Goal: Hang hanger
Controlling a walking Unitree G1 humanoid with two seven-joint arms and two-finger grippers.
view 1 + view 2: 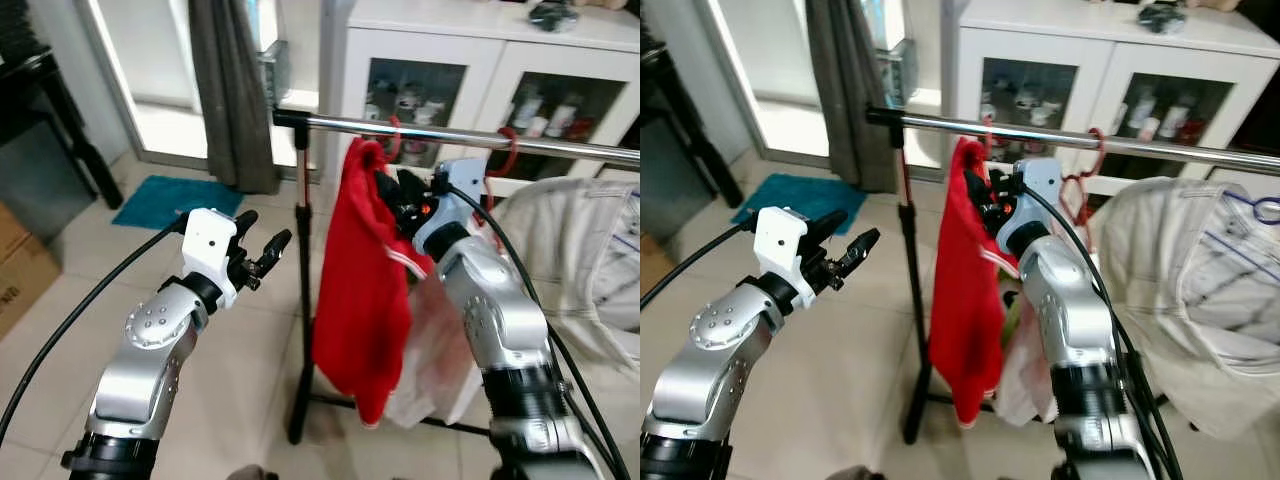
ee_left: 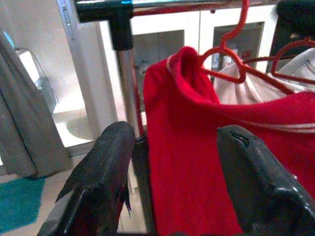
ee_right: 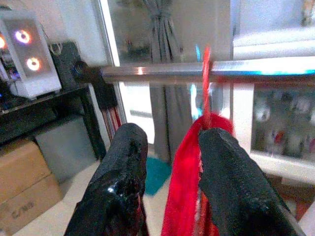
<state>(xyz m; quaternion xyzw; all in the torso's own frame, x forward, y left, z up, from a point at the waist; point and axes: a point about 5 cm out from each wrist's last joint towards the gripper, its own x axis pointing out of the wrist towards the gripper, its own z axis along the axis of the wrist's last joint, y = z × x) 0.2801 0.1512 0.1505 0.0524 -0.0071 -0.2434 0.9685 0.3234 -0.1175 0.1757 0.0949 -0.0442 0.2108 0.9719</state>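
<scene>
Nearest, the left gripper (image 1: 262, 252) hovers short of the rail's (image 1: 420, 130) post end, jaws spread wide and holding nothing; its wrist view looks straight between the fingers at the red garment (image 2: 206, 162). Just past it the right gripper (image 1: 990, 200) is up under the rail, pressed against the garment's collar; its jaws stand apart with red fabric between them, though whether they actually pinch it is hard to say from this blur. The red hanger (image 3: 206, 83) carrying that garment already hooks over the rail; beyond, along the rail, a second red hanger (image 1: 503, 155) hangs with a pale striped cloth (image 1: 570, 250) draped beside it; behind the rail stands a white cabinet (image 1: 480, 60).

The risk, as I judge it: if the right gripper pulls away with cloth snagged, the hook could lift off the rail, or the garment slide from the hanger.

The right wrist view shows the hook crossing the rail cleanly; the head views show the hook too, beside the gripper; the left wrist view shows the hanger's triangular neck at the collar.
</scene>
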